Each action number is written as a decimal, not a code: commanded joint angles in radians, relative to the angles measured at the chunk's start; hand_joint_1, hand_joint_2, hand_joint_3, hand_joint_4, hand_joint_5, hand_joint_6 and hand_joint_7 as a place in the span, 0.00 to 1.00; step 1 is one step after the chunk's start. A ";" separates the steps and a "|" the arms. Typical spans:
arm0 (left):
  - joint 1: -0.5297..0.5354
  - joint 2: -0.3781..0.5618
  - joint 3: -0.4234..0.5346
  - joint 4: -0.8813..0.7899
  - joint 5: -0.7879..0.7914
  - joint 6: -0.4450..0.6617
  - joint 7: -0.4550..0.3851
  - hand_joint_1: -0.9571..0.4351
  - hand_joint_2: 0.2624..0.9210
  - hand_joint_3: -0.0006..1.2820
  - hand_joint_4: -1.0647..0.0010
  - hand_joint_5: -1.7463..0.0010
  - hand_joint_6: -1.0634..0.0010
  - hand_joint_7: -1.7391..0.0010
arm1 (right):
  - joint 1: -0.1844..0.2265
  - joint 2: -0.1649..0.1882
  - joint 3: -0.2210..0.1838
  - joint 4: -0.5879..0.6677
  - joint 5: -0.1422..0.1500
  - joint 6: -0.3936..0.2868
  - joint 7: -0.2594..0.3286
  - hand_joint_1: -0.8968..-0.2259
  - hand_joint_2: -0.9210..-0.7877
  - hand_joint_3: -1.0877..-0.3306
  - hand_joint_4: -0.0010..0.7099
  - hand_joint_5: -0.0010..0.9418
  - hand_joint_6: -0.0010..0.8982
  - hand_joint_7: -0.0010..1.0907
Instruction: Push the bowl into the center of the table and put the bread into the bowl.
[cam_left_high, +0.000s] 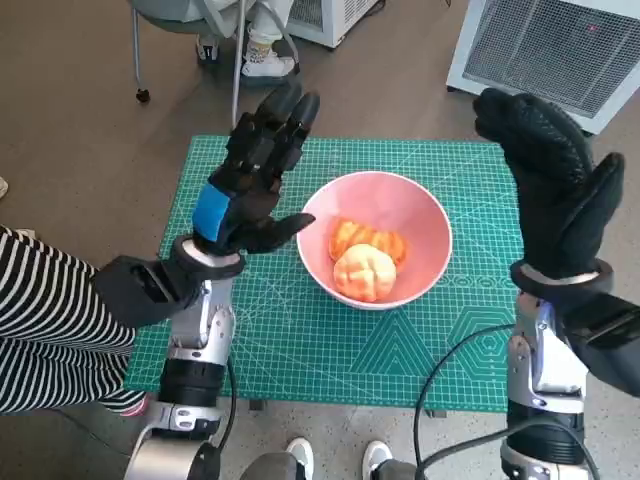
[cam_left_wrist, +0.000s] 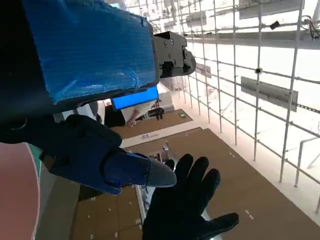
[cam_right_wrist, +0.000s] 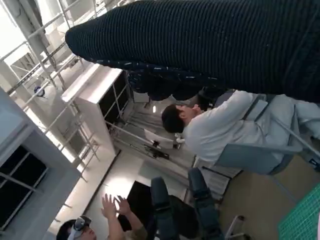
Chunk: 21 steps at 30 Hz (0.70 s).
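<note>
The pink bowl (cam_left_high: 376, 238) sits near the middle of the green mat (cam_left_high: 300, 340) on the tabletop, and two bread (cam_left_high: 365, 272) rolls lie inside it — the job looks done. Both hands are lifted up, one on each side of the bowl. The left hand (cam_left_high: 255, 175) and the right hand (cam_left_high: 548, 185) hold nothing, fingers spread. A good finish is to pull back slowly and not bump the bowl. The bowl is smooth and round — the bread looks soft, golden and puffy.
</note>
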 joint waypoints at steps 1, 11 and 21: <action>0.016 0.001 0.004 -0.003 0.005 -0.042 -0.002 0.25 1.00 0.15 1.00 1.00 1.00 0.83 | 0.028 0.021 0.012 0.023 -0.023 -0.013 -0.008 0.28 0.00 0.53 0.30 0.01 0.14 0.39; 0.017 0.010 0.009 0.018 0.018 -0.098 -0.001 0.23 1.00 0.25 1.00 1.00 1.00 0.88 | 0.027 0.027 0.022 0.052 -0.042 -0.028 -0.007 0.29 0.00 0.52 0.30 0.01 0.13 0.38; 0.008 0.015 0.017 0.040 0.039 -0.141 0.029 0.19 1.00 0.34 1.00 1.00 1.00 0.94 | 0.026 0.024 0.025 0.083 -0.042 -0.031 0.003 0.31 0.00 0.52 0.30 0.01 0.12 0.38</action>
